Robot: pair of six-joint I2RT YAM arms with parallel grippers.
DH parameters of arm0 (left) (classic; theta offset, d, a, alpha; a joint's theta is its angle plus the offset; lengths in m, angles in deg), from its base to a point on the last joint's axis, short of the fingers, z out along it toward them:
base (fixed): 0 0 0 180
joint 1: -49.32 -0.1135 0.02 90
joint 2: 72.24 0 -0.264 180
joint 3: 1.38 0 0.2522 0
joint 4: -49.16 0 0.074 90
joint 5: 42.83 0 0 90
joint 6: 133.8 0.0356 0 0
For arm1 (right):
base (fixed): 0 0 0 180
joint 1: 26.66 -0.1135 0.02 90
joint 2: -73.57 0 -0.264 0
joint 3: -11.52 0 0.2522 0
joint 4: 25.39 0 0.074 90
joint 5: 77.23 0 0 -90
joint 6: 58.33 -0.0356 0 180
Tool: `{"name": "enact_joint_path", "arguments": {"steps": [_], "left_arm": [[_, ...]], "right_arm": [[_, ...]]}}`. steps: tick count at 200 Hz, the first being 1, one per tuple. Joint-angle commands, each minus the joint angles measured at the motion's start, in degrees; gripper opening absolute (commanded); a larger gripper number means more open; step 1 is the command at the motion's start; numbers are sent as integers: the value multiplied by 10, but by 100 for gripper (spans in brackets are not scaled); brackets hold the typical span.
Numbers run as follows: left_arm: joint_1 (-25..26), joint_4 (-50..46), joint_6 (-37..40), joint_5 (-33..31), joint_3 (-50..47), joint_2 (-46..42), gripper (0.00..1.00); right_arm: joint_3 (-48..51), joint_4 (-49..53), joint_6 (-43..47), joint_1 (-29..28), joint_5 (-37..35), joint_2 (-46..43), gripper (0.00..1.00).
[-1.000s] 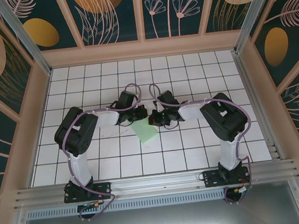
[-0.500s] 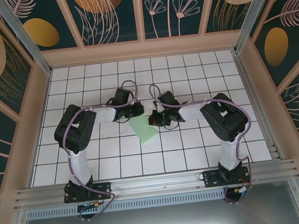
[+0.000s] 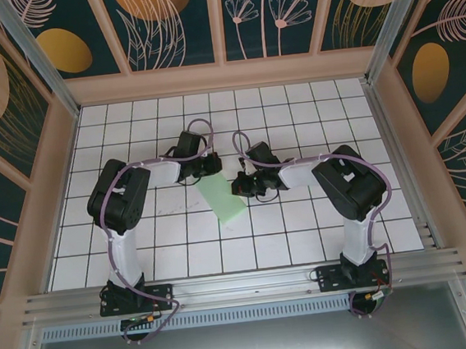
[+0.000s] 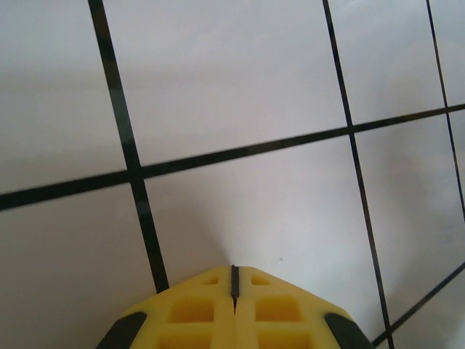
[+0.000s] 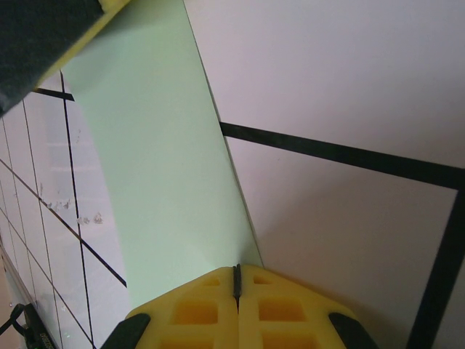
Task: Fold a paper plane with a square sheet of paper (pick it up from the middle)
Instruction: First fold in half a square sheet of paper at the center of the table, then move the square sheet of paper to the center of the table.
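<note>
Top external shows the folded sheet of paper [image 3: 221, 197] flat mid-table [image 3: 305, 242], well off every edge. My left fingers [image 4: 196, 311] and right fingers [image 5: 196, 311] are pressed shut, holding nothing. I judge it light, limp and crease-prone; I'd pinch its middle.

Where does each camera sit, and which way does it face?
Top external: above and behind the arms, looking down at the gridded table; both arms, left claw, right claw.
Left wrist: on the wrist, facing the bare table past its shut claw.
Right wrist: facing the green paper past its shut claw.
Shared: top and right wrist both show the green paper.
</note>
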Motion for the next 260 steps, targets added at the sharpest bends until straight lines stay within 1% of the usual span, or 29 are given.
{"name": "enact_joint_path", "arguments": {"steps": [1,66,81,102,116,129,139,149,160,182,195,198,209,216,240,260], "left_arm": [[-18,-23,22,-56,19,27,0],[-24,-17,19,-72,22,22,1],[-25,-15,11,-88,20,15,2],[-26,-6,-8,-106,11,-9,7],[-26,-1,-24,-118,2,-38,13],[-26,-1,-39,-132,-7,-67,19],[-25,-2,-55,-146,-18,-89,27],[-26,-14,-80,-178,-27,-112,35],[-26,-37,-104,-209,-36,-131,46],[-26,-70,-139,-249,-64,-166,63],[-26,-81,-153,-259,-81,-176,72],[-25,-83,-157,-260,-84,-192,74],[-25,-89,-167,-261,-91,-209,82],[-26,-89,-174,-260,-113,-219,86],[-26,-88,-192,-253,-147,-250,96],[-25,-70,-202,-238,-176,-266,99]], "right_arm": [[29,85,12,-2,-25,10,0],[31,83,9,-2,-28,3,0],[32,81,7,-2,-29,-3,0],[31,82,6,-3,-29,-17,0],[20,82,11,-5,-29,-30,0],[-1,84,17,-6,-32,-40,3],[-25,88,24,-8,-38,-39,7],[-50,93,25,-10,-52,-33,13],[-77,94,27,-14,-61,-17,18],[-137,109,32,-22,-64,26,21],[-172,119,36,-24,-66,53,22],[-180,122,37,-24,-67,60,22],[-205,130,38,-25,-69,80,22],[-217,134,38,-25,-73,91,23],[-254,151,37,-23,-85,126,23],[-273,178,29,-20,-116,148,24]]}}
